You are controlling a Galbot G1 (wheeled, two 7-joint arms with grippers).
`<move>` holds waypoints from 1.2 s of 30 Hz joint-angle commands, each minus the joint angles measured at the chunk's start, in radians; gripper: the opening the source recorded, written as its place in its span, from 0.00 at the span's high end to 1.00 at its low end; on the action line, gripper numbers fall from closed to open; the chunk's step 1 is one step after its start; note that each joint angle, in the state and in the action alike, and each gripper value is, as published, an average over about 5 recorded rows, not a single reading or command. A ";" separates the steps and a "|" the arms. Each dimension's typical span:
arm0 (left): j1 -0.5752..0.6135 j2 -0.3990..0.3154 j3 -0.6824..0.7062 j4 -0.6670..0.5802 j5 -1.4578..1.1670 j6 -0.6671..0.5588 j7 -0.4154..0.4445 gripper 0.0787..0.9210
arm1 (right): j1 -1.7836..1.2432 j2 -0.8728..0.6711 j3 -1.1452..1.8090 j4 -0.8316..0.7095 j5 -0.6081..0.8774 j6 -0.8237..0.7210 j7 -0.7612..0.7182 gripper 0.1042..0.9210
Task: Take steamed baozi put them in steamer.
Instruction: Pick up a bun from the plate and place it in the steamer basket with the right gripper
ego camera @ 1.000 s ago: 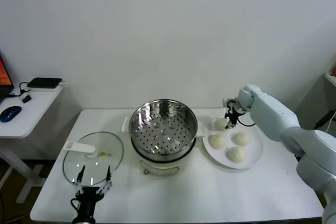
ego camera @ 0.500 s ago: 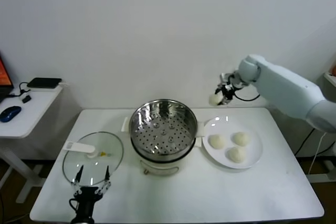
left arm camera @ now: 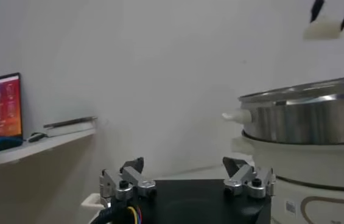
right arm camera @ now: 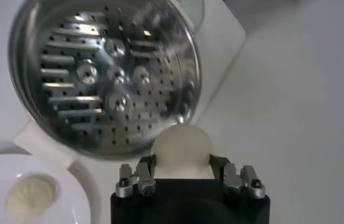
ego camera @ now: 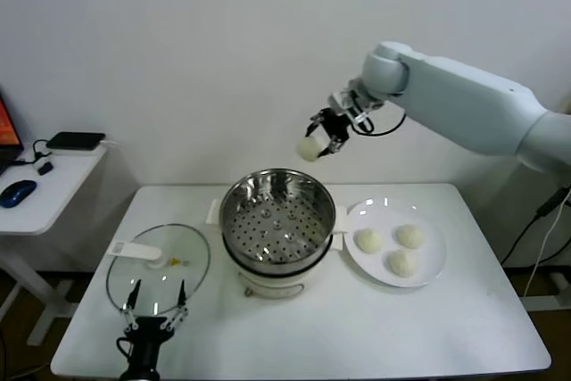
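My right gripper (ego camera: 321,136) is shut on one cream-white steamed baozi (ego camera: 310,149) and holds it in the air above the far right rim of the steamer (ego camera: 277,218). In the right wrist view the baozi (right arm camera: 181,146) sits between the fingers, with the steamer's perforated tray (right arm camera: 105,73) below it. The tray holds nothing. Three more baozi (ego camera: 386,247) lie on the white plate (ego camera: 433,265) right of the steamer. My left gripper (ego camera: 158,303) is open and parked low at the table's front left, near the glass lid.
A glass lid (ego camera: 159,265) with a white handle lies flat left of the steamer. A side desk (ego camera: 45,180) with a mouse and a black device stands at far left. The wall is close behind the table.
My right gripper has lifted one baozi off the plate and carried it up and left, from over the plate to above the steamer. The left arm has not moved.
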 commanded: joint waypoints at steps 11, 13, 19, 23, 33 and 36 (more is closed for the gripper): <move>0.008 -0.035 0.001 -0.010 -0.001 -0.013 -0.003 0.12 | -0.109 0.276 -0.078 -0.304 -0.234 0.432 -0.035 0.34; 0.007 -0.036 0.000 -0.007 -0.001 -0.014 -0.004 0.12 | -0.136 0.294 -0.069 -0.347 -0.247 0.456 -0.035 0.34; 0.001 -0.038 -0.002 0.004 0.001 -0.015 -0.005 0.12 | -0.199 0.330 -0.028 -0.435 -0.295 0.514 -0.032 0.34; -0.003 -0.038 0.000 0.010 0.003 -0.015 -0.005 0.12 | -0.226 0.348 -0.007 -0.470 -0.308 0.539 -0.032 0.34; -0.010 -0.036 0.000 0.020 0.006 -0.018 -0.006 0.12 | -0.267 0.397 0.045 -0.558 -0.331 0.576 -0.030 0.34; -0.010 -0.035 0.001 0.021 0.008 -0.019 -0.006 0.12 | -0.267 0.409 0.056 -0.574 -0.329 0.580 -0.030 0.34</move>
